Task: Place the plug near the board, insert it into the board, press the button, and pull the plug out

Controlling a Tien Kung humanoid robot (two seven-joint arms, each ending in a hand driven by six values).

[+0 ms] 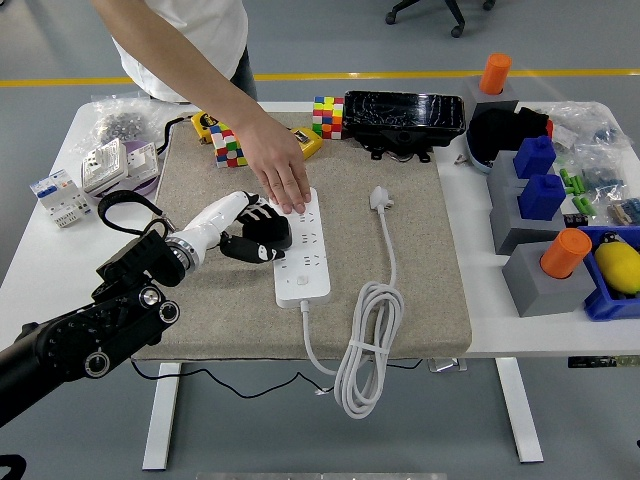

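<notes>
A white power strip lies lengthwise on the beige mat. A person's hand presses flat on its far end. My left hand comes in from the lower left. Its white and black fingers are curled on a black plug, which rests against the strip's left edge about halfway along it. Whether the plug's pins sit in a socket is hidden. The strip's own white plug lies loose on the mat to the right, and its cord is coiled over the table's near edge.
Two colour cubes, a yellow tape measure and a black box line the mat's far edge. White sockets lie at the left. Grey blocks with orange cylinders and a blue bin stand at the right.
</notes>
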